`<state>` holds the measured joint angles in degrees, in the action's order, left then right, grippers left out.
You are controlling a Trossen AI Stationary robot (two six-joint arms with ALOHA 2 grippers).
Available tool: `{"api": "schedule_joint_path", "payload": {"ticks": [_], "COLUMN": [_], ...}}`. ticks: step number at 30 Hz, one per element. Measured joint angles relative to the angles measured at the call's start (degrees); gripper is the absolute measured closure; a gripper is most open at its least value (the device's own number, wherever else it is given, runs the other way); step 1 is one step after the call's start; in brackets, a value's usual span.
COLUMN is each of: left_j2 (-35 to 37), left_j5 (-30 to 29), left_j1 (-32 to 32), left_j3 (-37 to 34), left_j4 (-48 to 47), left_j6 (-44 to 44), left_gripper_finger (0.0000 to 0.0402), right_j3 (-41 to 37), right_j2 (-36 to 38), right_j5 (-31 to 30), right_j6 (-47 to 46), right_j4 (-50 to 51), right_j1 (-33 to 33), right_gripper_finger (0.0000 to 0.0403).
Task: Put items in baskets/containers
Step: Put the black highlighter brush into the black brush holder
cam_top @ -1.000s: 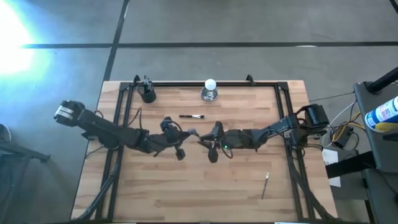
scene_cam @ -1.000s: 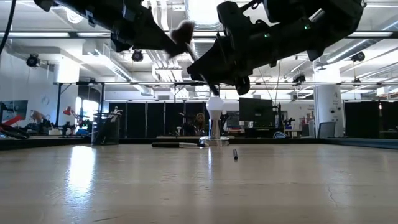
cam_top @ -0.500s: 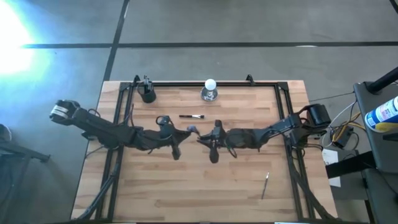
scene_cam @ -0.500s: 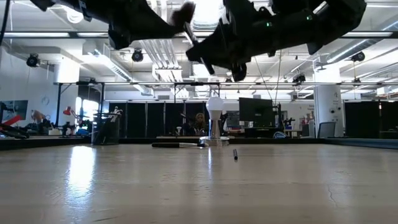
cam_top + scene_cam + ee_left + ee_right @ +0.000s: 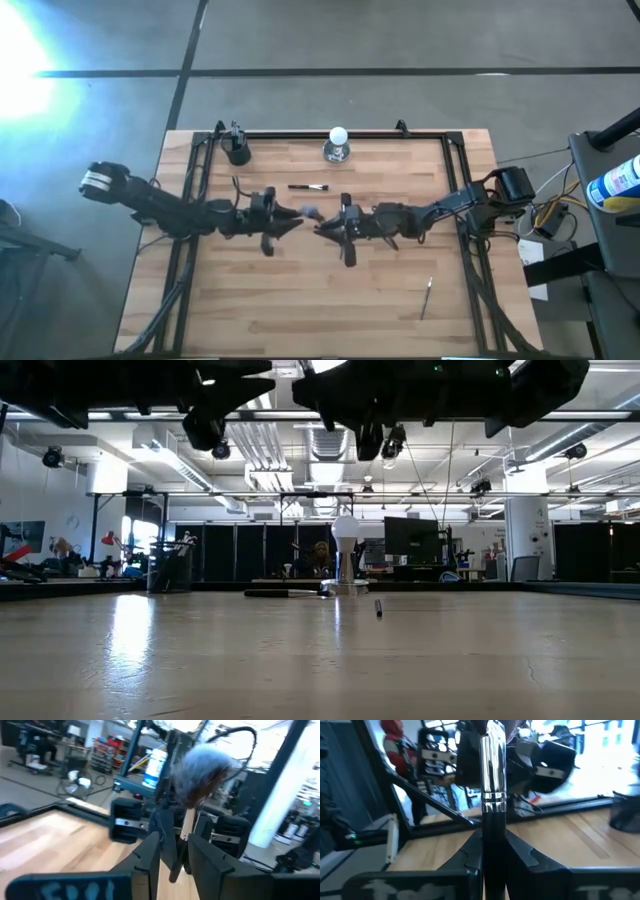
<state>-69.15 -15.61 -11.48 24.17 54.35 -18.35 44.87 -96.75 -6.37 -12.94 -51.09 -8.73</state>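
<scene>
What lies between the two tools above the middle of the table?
A fluffy-headed brush bridges the gap between the left tool and the right tool. The high view shows this best.

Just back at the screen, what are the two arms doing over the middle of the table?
Both arms meet above the middle of the table over one fluffy brush. The right gripper is shut on its handle and the left gripper is at the head end, so it looks like a handover. A second brush lies behind them, a third brush at the front right. The cup stands back left.
</scene>
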Motion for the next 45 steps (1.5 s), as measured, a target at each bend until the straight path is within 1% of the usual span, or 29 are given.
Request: {"api": "schedule_joint_path", "payload": {"ticks": [2, 6, 9, 12, 20, 22, 25, 26, 28, 30, 33, 36, 39, 42, 44, 45], "left_j2": [-0.62, -2.77, -4.56, -6.08, -8.08, -8.08, -7.57, -7.34, -6.12, -3.89, 0.41, 5.49, 10.49, 14.84, 17.15, 18.19], "left_j5": [2.33, 9.13, 11.04, 14.71, 21.43, 21.84, 21.95, 21.95, 21.77, 20.42, 15.6, 10.65, 5.45, -7.17, -12.66, -13.78], "left_j1": [0.79, 1.84, 2.34, 2.99, 3.85, 3.99, 4.2, 4.27, 4.63, 5.21, 6.37, 7.95, 10.38, 13.5, 15.28, 16.42], "left_j3": [1.24, 4.86, 7.52, 9.76, 14.22, 14.88, 15.23, 15.23, 15.23, 15.24, 15.21, 15.1, 15.1, 15.12, 15.1, 15.09], "left_j4": [-0.01, 0.08, -0.58, -1.14, -1.45, -1.95, -2.86, -2.94, -4.23, -6.32, -13.21, -21.96, -29.61, -37.47, -42.53, -44.81], "left_j6": [0.87, 4.46, 7.06, 8.97, 13.85, 14.0, 15.21, 15.3, 15.29, 15.43, 15.9, 16.39, 16.41, 17.41, 17.42, 17.39], "left_gripper_finger": [0.0307, 0.0307, 0.0307, 0.0307, 0.031, 0.0322, 0.0364, 0.0372, 0.0371, 0.0371, 0.0371, 0.0371, 0.0372, 0.0377, 0.0377, 0.0377], "right_j3": [0.76, 2.03, 2.83, 3.03, 3.14, 3.14, 3.14, 3.14, 3.14, 2.98, 2.56, 1.54, -0.52, -2.55, -3.93, -4.43], "right_j2": [0.0, -0.01, -0.02, -0.02, -0.04, -0.04, -0.04, -0.04, -0.04, 0.09, 1.49, 3.62, 5.35, 6.54, 7.37, 7.51], "right_j5": [1.34, 2.46, 3.68, 3.91, 5.61, 5.69, 5.77, 5.85, 5.38, 4.89, 4.38, 2.93, 0.63, 1.27, 1.48, 1.25], "right_j6": [0.22, 1.02, 1.21, 1.37, 1.65, 1.74, 1.45, 1.34, 1.39, 1.36, 2.19, 3.05, 3.97, 4.42, 4.63, 4.69], "right_j4": [-0.41, -0.2, -0.26, -0.18, -0.3, -0.3, -0.24, -0.21, -0.1, 0.98, 4.79, 7.35, 7.92, 8.21, 7.89, 7.22], "right_j1": [0.0, 0.0, 0.03, 0.0, -0.02, -0.05, -0.05, -0.05, -0.05, 0.05, 0.35, 0.72, 1.03, 0.76, 0.87, 1.09], "right_gripper_finger": [0.0365, 0.0365, 0.0365, 0.0365, 0.0365, 0.0365, 0.0365, 0.0362, 0.0338, 0.0303, 0.0261, 0.025, 0.027, 0.0311, 0.0342, 0.0357]}}
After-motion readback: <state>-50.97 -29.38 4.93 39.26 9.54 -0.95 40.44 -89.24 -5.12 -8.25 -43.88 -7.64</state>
